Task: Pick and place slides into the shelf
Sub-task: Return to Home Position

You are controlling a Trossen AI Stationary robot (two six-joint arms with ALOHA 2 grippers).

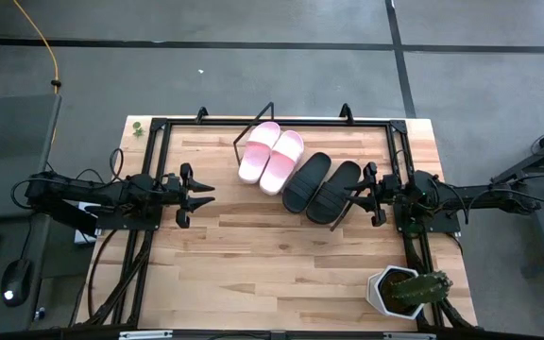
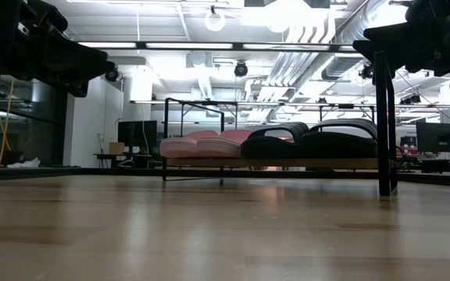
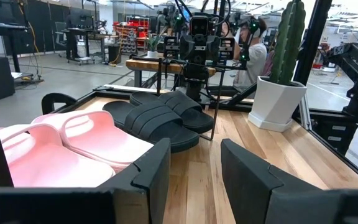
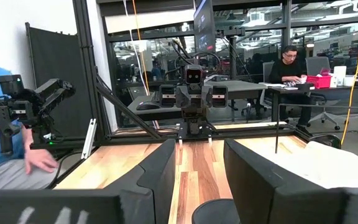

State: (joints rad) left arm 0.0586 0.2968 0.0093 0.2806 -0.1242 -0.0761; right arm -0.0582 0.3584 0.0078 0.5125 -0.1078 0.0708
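Fingers [image 3: 151, 171] parted, left pincer [image 1: 211, 194] levelly faces right pincer [image 1: 350, 195].

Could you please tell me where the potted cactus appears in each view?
High view: potted cactus, bottom right corner.
Low view: not in it.
Left wrist view: potted cactus upper right, beyond the black slides.
Right wrist view: not in it.
Shared landmark: black slides, also in high and low views.
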